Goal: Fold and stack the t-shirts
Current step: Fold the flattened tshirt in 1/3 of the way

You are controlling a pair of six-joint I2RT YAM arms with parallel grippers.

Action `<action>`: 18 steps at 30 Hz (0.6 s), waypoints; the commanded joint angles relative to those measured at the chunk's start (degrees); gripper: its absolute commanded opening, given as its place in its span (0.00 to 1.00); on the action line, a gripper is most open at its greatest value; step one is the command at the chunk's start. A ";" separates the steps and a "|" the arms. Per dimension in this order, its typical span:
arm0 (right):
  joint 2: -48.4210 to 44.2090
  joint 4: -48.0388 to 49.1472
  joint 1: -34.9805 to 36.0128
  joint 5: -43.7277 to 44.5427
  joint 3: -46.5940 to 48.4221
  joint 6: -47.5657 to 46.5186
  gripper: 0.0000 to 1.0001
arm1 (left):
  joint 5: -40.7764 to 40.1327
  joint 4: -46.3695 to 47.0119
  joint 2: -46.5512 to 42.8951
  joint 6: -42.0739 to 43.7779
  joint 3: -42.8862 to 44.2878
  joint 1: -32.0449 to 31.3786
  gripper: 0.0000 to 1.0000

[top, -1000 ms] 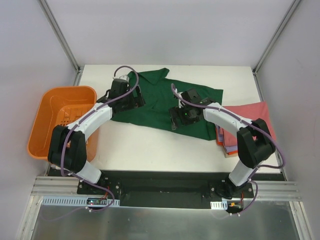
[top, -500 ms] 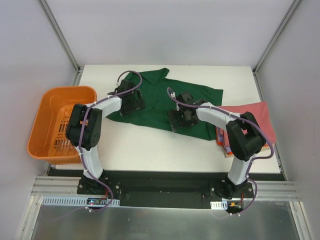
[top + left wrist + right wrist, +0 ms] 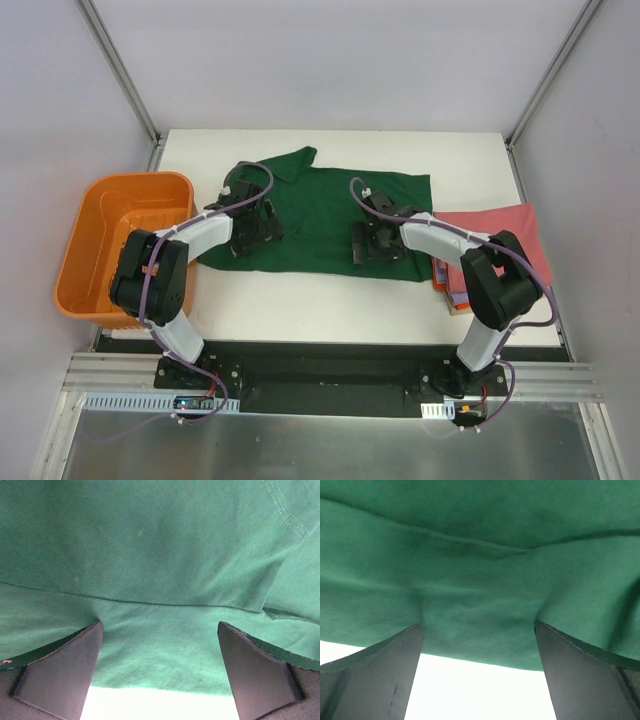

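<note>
Where open jaws touch, green t-shirt [image 3: 316, 220] lies spread

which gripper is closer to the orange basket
Left. The left gripper is on the green shirt's left part, toward the orange basket; the right gripper is on its right part, farther off.

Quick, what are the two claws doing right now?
Left gripper: open, resting on the green t-shirt.
Right gripper: open, on the green t-shirt too.

Green shirt [image 3: 160, 555] overruns both wrist views, so outline cut off. From above I lose fingers of left gripper [image 3: 252, 228] and right gripper [image 3: 378, 243] under housings. Pink-red shirt [image 3: 505, 232] covers pile; lower layers only slivers, count unclear. Left arm [image 3: 150, 275] hides near corner of basket [image 3: 72, 245].
</note>
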 commanded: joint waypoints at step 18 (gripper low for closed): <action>-9.80 -3.42 0.66 3.71 -6.01 4.03 0.96 | -4.06 -8.43 -15.65 -3.59 -7.76 -3.80 0.99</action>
